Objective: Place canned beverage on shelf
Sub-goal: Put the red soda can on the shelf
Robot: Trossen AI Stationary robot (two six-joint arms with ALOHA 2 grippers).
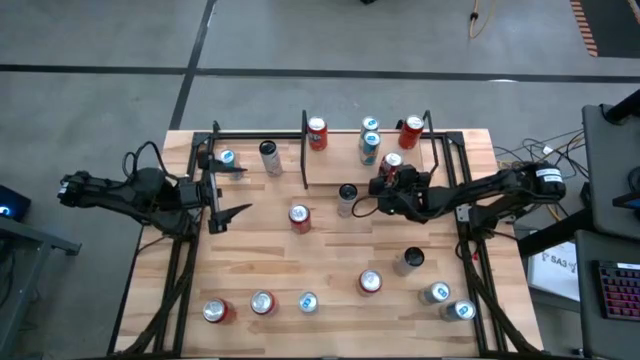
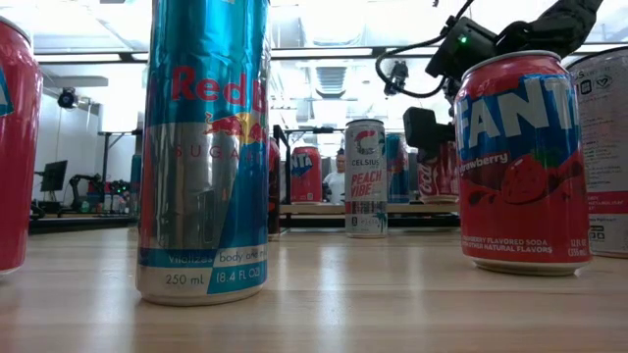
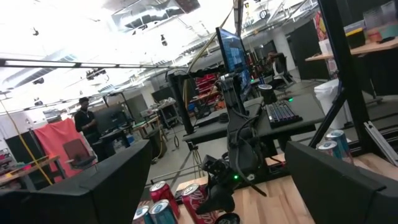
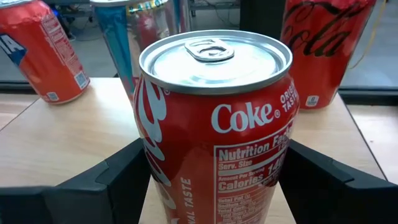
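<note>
Right gripper jaws gripping Coke can upright over shelf, 3 o'clock end; left gripper idling at worktop's 9 o'clock edge, jaws gaping wide, empty

Red cans below other arm; person beyond.

in the right wrist view the coke can ran off the bottom edge, its base hidden. in the low view the red bull can was cropped at the top, blocking cans behind.
</note>
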